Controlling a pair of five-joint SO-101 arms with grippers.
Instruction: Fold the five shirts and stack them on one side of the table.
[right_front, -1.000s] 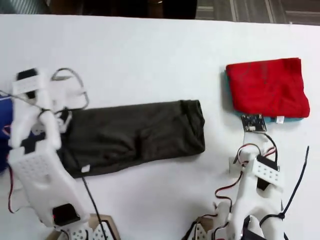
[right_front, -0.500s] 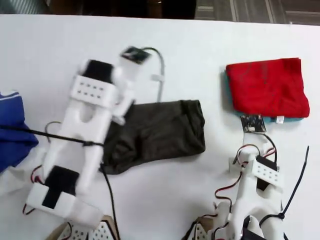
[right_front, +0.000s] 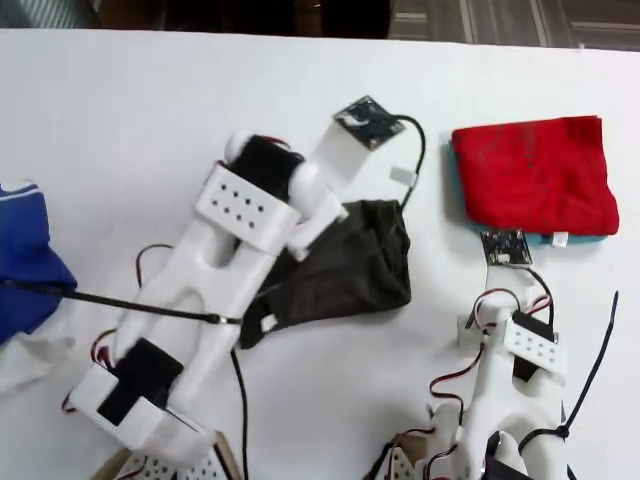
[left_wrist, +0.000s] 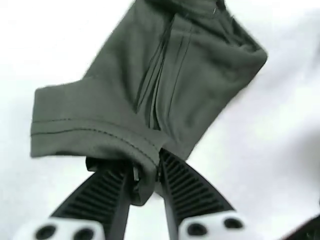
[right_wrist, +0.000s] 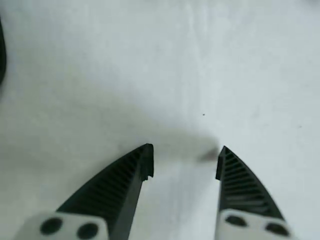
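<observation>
A dark grey-green shirt (right_front: 360, 265) lies bunched at mid-table, its left part lifted and doubled over toward the right. My left gripper (left_wrist: 146, 172) is shut on that shirt's stitched hem (left_wrist: 90, 131), and the cloth hangs away below it. The left arm (right_front: 235, 215) slants over the shirt from the near left. A folded red shirt (right_front: 535, 175) rests on a teal one (right_front: 578, 238) at the right side. My right gripper (right_wrist: 185, 155) is open over bare table, with the right arm (right_front: 515, 350) just in front of the red stack.
A blue shirt (right_front: 25, 270) lies crumpled at the left edge, with white cloth (right_front: 30, 355) just in front of it. The white table (right_front: 150, 90) stretches bare across the back. Cables trail from both arms near the front edge.
My left arm has swung from the shirt's left end toward the right, dragging the dark shirt's hem with it and folding the shirt over. The right arm has kept still.
</observation>
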